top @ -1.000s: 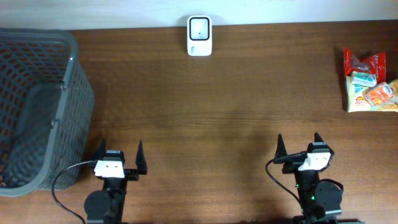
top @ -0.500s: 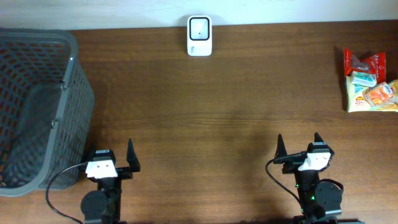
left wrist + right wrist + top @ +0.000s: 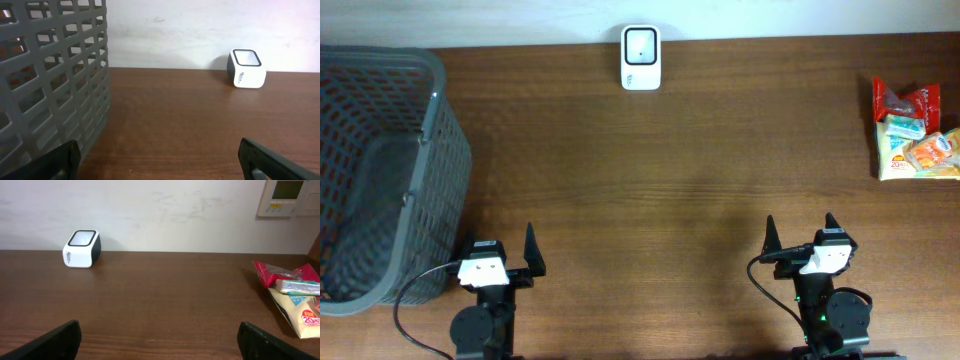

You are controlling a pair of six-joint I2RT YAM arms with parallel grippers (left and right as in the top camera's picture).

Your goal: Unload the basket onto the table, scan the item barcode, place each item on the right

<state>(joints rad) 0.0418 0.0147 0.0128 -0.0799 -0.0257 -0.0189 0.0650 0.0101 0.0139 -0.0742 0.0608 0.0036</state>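
Your grey mesh basket [image 3: 432, 140] stands far left, its inside too dark to make out. Left gripper [image 3: 501, 247] and right gripper [image 3: 800, 226] both gape apart, empty.

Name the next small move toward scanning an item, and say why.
Probably extend the right gripper forward and to its right, toward the snack packets. Its jaws stand open and empty, nothing is held yet, and the packets lie on that arm's side, far from the barcode scanner at the back edge of the table.

1 scanner [image 3: 641, 58], 1 basket [image 3: 448, 170], 1 pile of snack pkts [image 3: 915, 130], 2 pincers (L [image 3: 500, 240], R [image 3: 800, 225])
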